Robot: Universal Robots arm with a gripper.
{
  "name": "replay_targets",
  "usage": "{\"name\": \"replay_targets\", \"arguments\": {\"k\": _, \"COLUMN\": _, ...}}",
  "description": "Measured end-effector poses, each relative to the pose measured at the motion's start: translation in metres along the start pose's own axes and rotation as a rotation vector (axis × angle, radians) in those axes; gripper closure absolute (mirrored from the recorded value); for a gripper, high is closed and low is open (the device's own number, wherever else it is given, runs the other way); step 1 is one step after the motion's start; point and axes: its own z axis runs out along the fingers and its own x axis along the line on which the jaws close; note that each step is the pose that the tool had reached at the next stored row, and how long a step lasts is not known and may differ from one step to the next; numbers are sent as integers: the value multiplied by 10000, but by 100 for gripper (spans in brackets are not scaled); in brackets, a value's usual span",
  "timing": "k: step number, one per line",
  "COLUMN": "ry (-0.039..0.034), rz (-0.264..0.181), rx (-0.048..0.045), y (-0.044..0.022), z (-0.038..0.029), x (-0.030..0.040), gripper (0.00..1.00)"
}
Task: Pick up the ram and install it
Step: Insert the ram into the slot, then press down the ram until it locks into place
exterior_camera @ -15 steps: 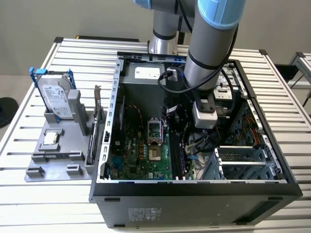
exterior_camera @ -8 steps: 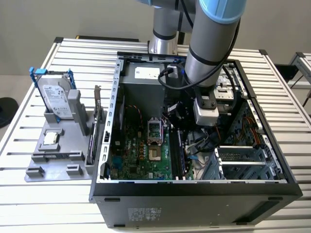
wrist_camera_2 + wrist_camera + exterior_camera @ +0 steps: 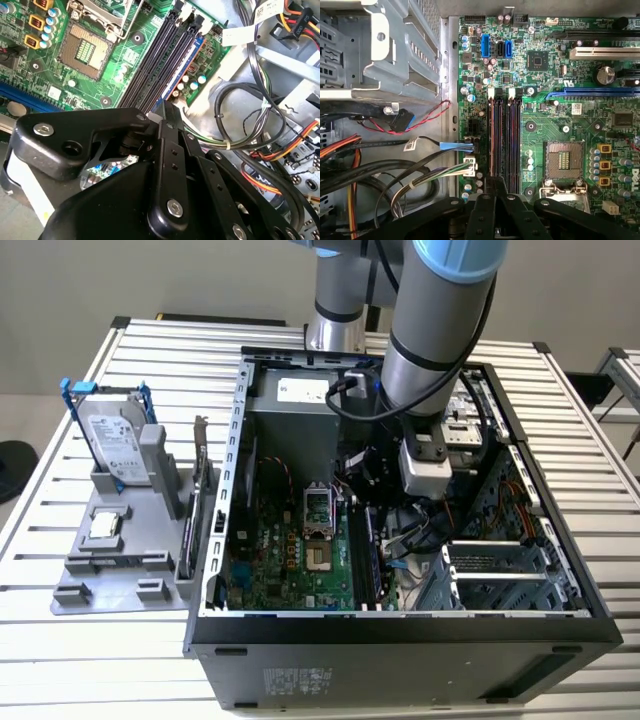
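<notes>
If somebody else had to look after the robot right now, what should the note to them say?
Gripper: the black gripper is deep inside the open black computer case, right at one end of the long black memory slots. Whether it is open or shut cannot be told.
Ram: a thin blue-edged strip runs along the outermost slot up to the gripper. It may be the ram, but that is not certain.
Elsewhere: the silver hard drive in a blue frame stands in the grey holder beside the case.
Done: the arm has reached the slots.
Left: no picture confirms that the ram is seated.
</notes>
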Motion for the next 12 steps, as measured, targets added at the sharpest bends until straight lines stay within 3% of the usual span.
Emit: {"name": "replay_targets", "arguments": {"k": 12, "ry": 2, "rz": -55, "rx": -1, "y": 0, "z": -1, "x": 0, "gripper": 100}}
